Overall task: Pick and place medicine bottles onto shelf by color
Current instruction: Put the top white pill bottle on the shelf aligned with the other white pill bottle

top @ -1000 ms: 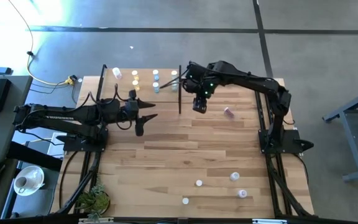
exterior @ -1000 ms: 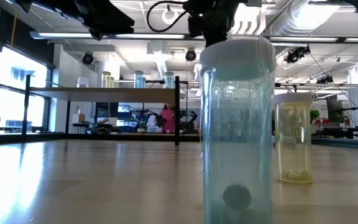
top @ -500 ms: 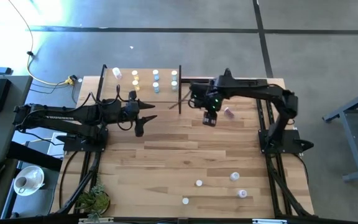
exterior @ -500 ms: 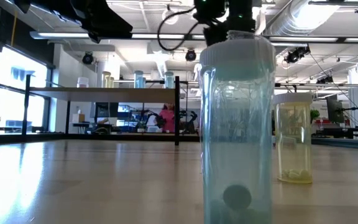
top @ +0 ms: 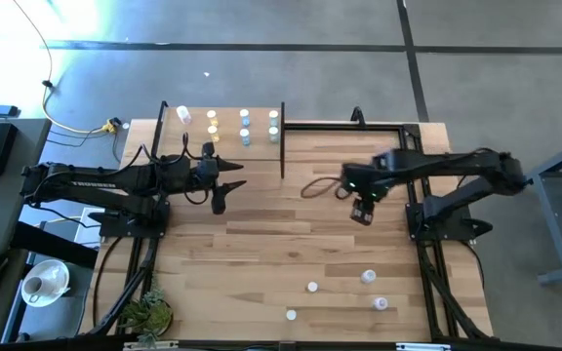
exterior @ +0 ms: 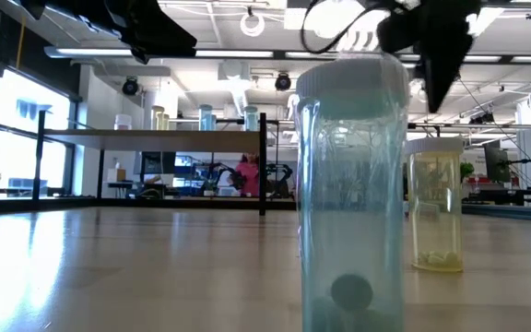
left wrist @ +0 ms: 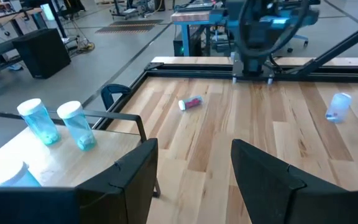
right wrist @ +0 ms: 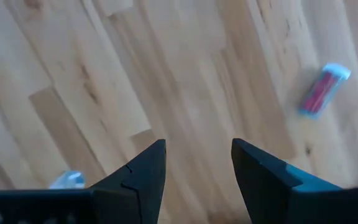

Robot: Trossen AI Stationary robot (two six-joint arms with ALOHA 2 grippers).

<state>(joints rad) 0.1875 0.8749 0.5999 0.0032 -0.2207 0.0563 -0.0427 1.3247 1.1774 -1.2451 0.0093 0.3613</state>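
While the desk (top: 261,244) carries everything, the shelf (top: 224,125) at its far end already holds about seven medicine bottles (top: 244,127), standing in short rows that look grouped by tint, so I judge the sorting a little past halfway.

About five bottles remain on the open boards. A pink bottle (left wrist: 191,102) lies on its side near the middle of the far half, hidden under the right arm in the high view. Four loose bottles (top: 368,277) stand well apart from the shelf near the front edge.

Both arms are empty. The right pincer (top: 362,212) hangs above bare wood with its jaws parted on nothing, the pink bottle off to one side of them. The left pincer (top: 224,181) waits just in front of the shelf, jaws wide.
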